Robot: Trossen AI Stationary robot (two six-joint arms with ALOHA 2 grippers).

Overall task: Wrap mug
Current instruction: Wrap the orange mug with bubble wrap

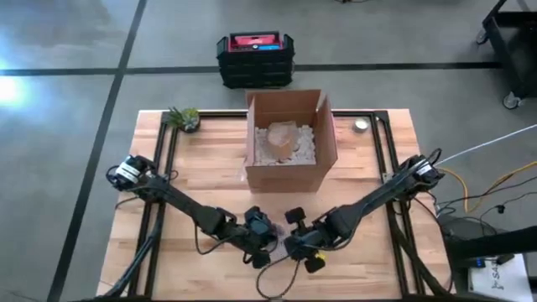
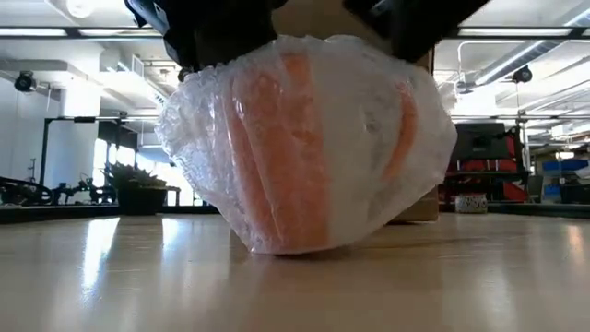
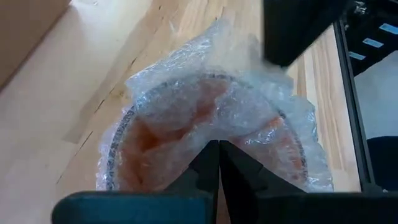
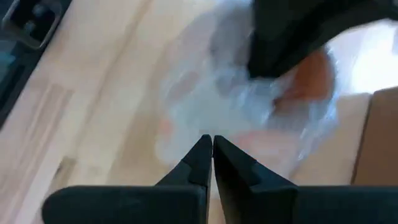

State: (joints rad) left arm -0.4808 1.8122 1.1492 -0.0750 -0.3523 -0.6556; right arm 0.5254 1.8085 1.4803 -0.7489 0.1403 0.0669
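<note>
An orange mug point(image 2: 304, 148) swathed in clear bubble wrap point(image 3: 186, 81) stands on the table near its front edge. In the high view both grippers hide it. My left gripper point(image 3: 219, 144) is shut above the mug's mouth, where the wrap gathers to a point at its tips. My right gripper point(image 4: 212, 140) is shut too, with its tips at the wrap's edge on the mug's other side. Whether it touches the wrap, I cannot tell. In the low view both grippers stand over the bundle, the left point(image 2: 203, 32) and the right point(image 2: 415, 23). My left gripper pinches the bubble wrap point(image 3: 214, 127) over the mug's open top between its two fingers, coming down at a slant from above. The wrap draws into a V toward the fingertips. One layer or several, I cannot tell. The wrapped mug rests on the table.
An open cardboard box point(image 1: 289, 159) at the far middle holds white filler and another wrapped bundle point(image 1: 283, 138). A small plant point(image 1: 183, 117) sits at the far left corner and a small round thing point(image 1: 361, 125) at the far right. A black crate point(image 1: 254, 57) stands on the floor beyond.
</note>
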